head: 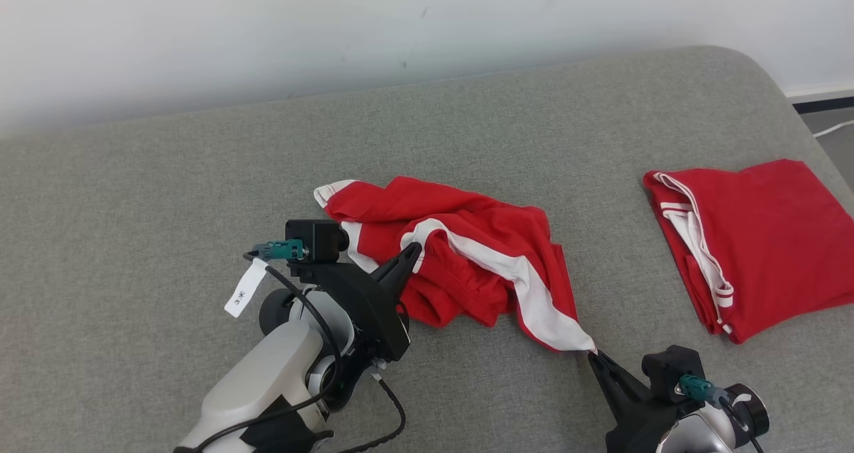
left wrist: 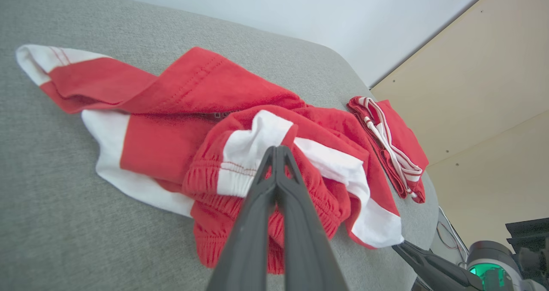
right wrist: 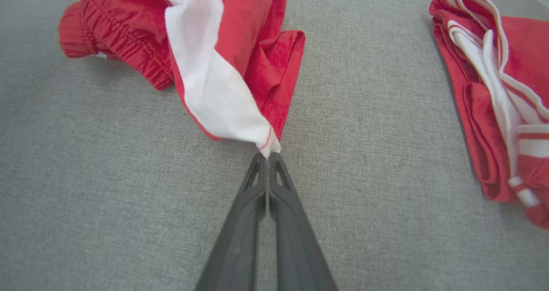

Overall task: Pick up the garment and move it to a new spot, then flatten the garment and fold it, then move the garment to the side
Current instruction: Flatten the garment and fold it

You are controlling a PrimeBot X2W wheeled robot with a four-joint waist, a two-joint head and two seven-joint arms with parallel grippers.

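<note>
A crumpled red garment [head: 460, 253] with white side stripes lies in the middle of the grey cushioned surface [head: 167, 193]. My left gripper [head: 415, 249] is shut on the garment's white stripe; in the left wrist view the gripper [left wrist: 278, 150] pinches a white patch of the garment [left wrist: 180, 106]. My right gripper [head: 592, 354] is shut on the tip of a white-striped corner; in the right wrist view the gripper [right wrist: 268, 156] bites the hem of the garment [right wrist: 214, 89]. That corner is pulled out toward the near right.
A second red garment [head: 754, 239], folded, with white trim, lies at the right of the surface, also in the right wrist view as folded cloth [right wrist: 506, 89]. A white wall [head: 333, 26] runs behind. The surface's right edge drops to the floor [head: 837, 139].
</note>
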